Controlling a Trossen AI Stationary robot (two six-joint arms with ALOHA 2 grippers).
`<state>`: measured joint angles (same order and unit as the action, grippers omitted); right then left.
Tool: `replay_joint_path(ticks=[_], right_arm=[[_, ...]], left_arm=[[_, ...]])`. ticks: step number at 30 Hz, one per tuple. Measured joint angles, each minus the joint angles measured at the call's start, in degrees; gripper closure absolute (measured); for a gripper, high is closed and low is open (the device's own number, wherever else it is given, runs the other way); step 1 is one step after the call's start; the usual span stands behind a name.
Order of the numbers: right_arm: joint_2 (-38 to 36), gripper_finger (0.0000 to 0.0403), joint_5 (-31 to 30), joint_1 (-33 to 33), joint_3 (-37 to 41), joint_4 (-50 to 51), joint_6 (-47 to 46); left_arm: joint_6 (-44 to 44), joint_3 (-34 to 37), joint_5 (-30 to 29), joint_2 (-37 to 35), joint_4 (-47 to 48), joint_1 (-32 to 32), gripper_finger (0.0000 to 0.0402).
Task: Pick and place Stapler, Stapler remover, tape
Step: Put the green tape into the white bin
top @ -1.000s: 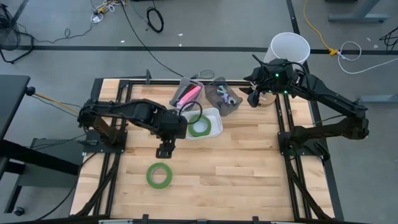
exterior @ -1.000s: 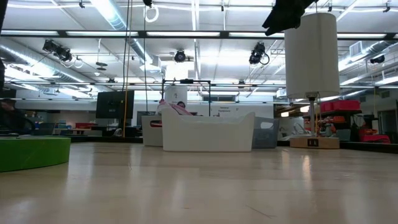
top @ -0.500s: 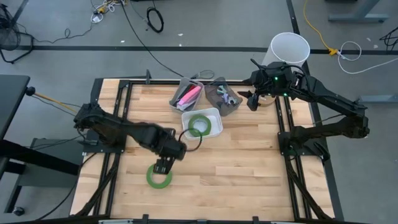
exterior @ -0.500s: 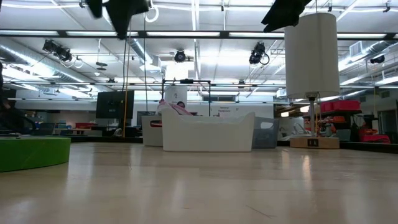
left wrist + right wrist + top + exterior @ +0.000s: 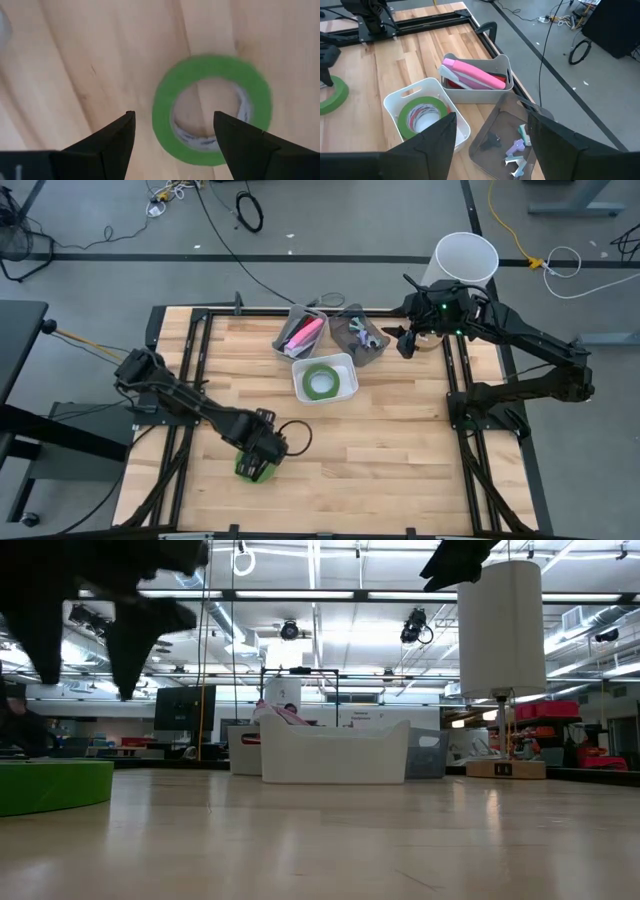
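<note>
A green tape roll (image 5: 252, 468) lies flat on the wooden table near its front left. It also shows in the left wrist view (image 5: 212, 110) and the low view (image 5: 50, 785). My left gripper (image 5: 173, 116) is open and hangs just above this roll (image 5: 264, 452), pointing down and touching nothing. A second green roll (image 5: 320, 380) lies in the white bin (image 5: 343, 390), with a red edge (image 5: 427, 106) showing inside its ring. My right gripper (image 5: 490, 122) is open and empty, high over the far right (image 5: 405, 340).
A grey bin holds the pink stapler (image 5: 306, 333). Beside it, another grey bin holds the staple removers (image 5: 362, 335). A white cylinder (image 5: 467, 258) stands beyond the table's far right corner. Bare wood lies between the bins and the near edge.
My left gripper has gone from beside the white bin toward the table's near edge and down. It now hangs over the green roll on the table. The roll has not moved.
</note>
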<state>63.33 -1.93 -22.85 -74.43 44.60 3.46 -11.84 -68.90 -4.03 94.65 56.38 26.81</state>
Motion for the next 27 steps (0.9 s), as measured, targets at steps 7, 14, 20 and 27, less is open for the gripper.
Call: replay_joint_path(ticks=[7, 14, 20, 27], right_arm=[[0.0, 0.0158, 0.0, 0.0, 0.0, 0.0, -1.5], [0.0, 0.0158, -0.1, 0.0, 0.0, 0.0, -1.5], [0.0, 0.0158, -0.2, 0.0, 0.0, 0.1, -3.0], [0.0, 0.0158, -0.2, 0.0, 0.0, 0.1, -3.7]], left_arm=[[0.7, 7.7, 0.8, 0.0, -5.5, 1.5, 0.0133], [0.4, 12.3, 0.7, 0.0, -8.7, 1.4, 0.0133], [-1.2, 15.1, 1.7, 0.0, -10.5, 1.3, 0.0133], [-4.4, 16.1, 1.7, 0.0, -12.3, 1.0, 0.0158]])
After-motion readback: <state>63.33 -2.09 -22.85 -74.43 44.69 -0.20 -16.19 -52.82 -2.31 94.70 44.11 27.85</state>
